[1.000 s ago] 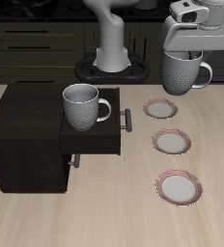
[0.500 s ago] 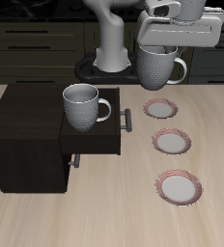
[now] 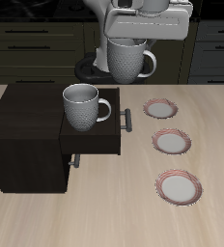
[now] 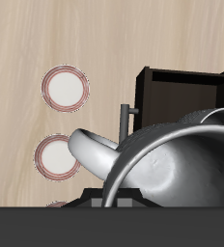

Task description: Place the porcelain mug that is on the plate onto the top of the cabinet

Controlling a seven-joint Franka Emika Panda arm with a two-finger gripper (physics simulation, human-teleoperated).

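Note:
My gripper [image 3: 129,41] is shut on the rim of a pale speckled porcelain mug [image 3: 129,61] and holds it high in the air, beside the open drawer and farther back than the three plates. Its handle points away from the cabinet. In the wrist view the held mug [image 4: 167,159] fills the lower right of the frame close up. A second look-alike mug [image 3: 82,105] stands in the open drawer [image 3: 98,134] of the dark brown cabinet [image 3: 22,130]. The three red-rimmed plates are bare: the farthest plate [image 3: 162,108], the middle plate [image 3: 172,143] and the nearest plate [image 3: 180,186].
The robot's base [image 3: 111,60] stands at the table's back, behind the held mug. Silver bar handles [image 3: 128,119] stick out from the drawer front. Dark kitchen cupboards line the back wall.
My gripper has carried the mug sideways through the air from beyond the plates toward the cabinet, at about the same height. The other mug and the plates have not moved.

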